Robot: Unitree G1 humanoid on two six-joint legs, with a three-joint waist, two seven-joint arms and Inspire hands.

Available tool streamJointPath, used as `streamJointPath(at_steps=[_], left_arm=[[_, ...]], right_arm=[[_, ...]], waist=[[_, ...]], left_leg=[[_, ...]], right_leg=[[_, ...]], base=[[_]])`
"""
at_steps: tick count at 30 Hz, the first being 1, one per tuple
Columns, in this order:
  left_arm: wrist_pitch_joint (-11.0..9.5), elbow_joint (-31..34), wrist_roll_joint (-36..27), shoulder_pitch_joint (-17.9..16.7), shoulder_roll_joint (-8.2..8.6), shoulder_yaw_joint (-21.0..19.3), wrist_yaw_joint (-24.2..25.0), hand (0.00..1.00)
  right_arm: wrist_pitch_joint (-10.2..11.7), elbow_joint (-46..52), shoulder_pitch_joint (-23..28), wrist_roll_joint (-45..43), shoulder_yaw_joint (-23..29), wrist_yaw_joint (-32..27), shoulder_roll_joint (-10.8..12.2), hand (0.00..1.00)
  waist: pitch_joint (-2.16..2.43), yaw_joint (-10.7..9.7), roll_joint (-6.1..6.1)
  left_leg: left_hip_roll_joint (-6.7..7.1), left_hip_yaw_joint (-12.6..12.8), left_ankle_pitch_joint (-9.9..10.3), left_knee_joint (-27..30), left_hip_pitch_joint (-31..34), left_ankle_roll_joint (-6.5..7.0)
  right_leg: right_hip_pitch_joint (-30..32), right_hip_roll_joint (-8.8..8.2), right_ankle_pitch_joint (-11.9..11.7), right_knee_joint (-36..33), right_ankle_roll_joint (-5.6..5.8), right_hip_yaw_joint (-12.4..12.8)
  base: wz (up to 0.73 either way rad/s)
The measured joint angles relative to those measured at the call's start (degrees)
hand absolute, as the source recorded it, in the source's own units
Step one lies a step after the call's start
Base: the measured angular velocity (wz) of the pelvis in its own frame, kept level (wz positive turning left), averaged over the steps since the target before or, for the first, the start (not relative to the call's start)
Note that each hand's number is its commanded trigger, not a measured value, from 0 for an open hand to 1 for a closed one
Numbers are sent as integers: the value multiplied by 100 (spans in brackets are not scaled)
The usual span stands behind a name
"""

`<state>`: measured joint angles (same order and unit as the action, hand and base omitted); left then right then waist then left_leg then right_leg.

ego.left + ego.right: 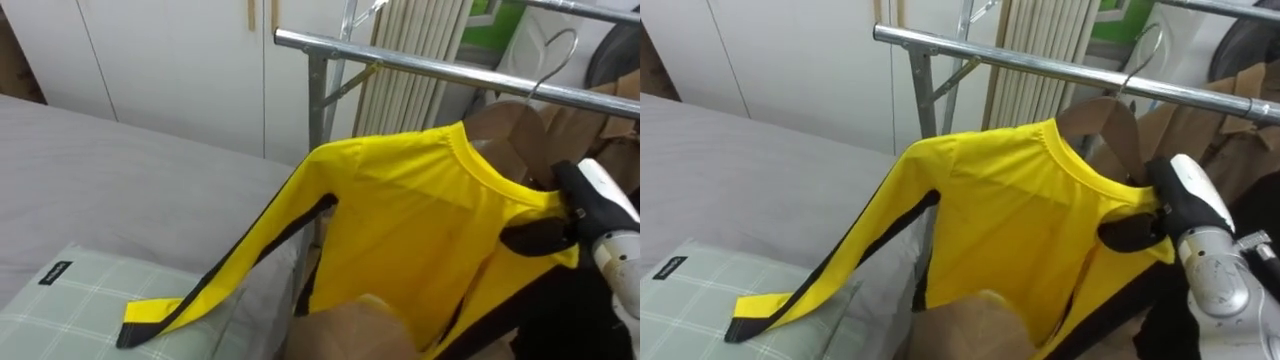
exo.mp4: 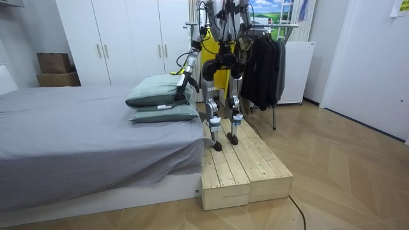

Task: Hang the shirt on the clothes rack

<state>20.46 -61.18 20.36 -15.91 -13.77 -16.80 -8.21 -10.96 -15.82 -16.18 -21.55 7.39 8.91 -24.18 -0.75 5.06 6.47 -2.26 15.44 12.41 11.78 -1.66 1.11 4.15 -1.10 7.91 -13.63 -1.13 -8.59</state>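
Beside the bed [image 2: 77, 128], on a wooden platform [image 2: 236, 169], the robot stood facing the rack [image 1: 420, 62]. Its right hand [image 1: 1190, 205] was clenched on one shoulder of the yellow shirt [image 1: 410, 220], which sat on a hanger [image 1: 500, 130] just under the rail. Whether the hook was over the rail could not be told. One sleeve [image 1: 230, 265] trailed down onto a pillow [image 1: 70, 300]. The left hand [image 2: 183, 82] hung by the pillows, its fingers open.

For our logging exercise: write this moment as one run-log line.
shirt: on hanger, at rail | right hand: fingers shut on its shoulder | sleeve: on pillow | left hand: low by pillow
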Motion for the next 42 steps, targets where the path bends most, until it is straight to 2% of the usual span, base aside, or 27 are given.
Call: streamJointPath(at_steps=[4, 9, 14, 26, 33, 42], left_arm=[[-11, 0, 2, -1, -18, 0, 0, 0], [-68, 1, 4, -1, -31, -2, 0, 0], [-176, 0, 6, 0, -39, 0, 0, 0], [-248, -1, 3, -5, -91, -3, -4, 0], [-271, -1, -2, -5, -94, -3, -12, 0], [-271, 62, -3, -5, -129, -1, -16, 0]], right_arm=[[0, -388, -122, 138, -172, 129, -109, 100], [16, -606, -316, 137, -187, 416, -124, 100], [40, -654, -338, 150, -214, 555, -236, 100], [266, -1378, -534, 355, -235, 742, -336, 100], [382, -1860, -577, 425, -400, 866, -583, 100], [496, -2173, -680, 438, -397, 879, -581, 100]], waist=[[-5, 19, 18], [-7, 34, 20], [-9, 145, 25], [-23, 176, 68], [-22, 205, 66], [-22, 169, 66]], left_leg=[[-5, 10, -6, 2, -7, -8], [-10, 8, -15, -4, -8, -23], [-11, 8, -16, -6, -15, -23], [-12, -81, -16, -17, -126, -25], [-8, -102, -17, -45, -169, -25], [-11, -186, -18, -46, -190, -31]], right_leg=[[5, -22, 5, -1, -7, 9], [11, -30, 14, -3, -19, -5], [-3, -33, 14, -32, -20, -18], [-192, -41, 14, 99, -20, -165], [-231, -15, 14, 110, -20, -183], [-357, 11, 0, 239, -24, -267]], base=[[0], [0], [0], [4], [1], [5]])
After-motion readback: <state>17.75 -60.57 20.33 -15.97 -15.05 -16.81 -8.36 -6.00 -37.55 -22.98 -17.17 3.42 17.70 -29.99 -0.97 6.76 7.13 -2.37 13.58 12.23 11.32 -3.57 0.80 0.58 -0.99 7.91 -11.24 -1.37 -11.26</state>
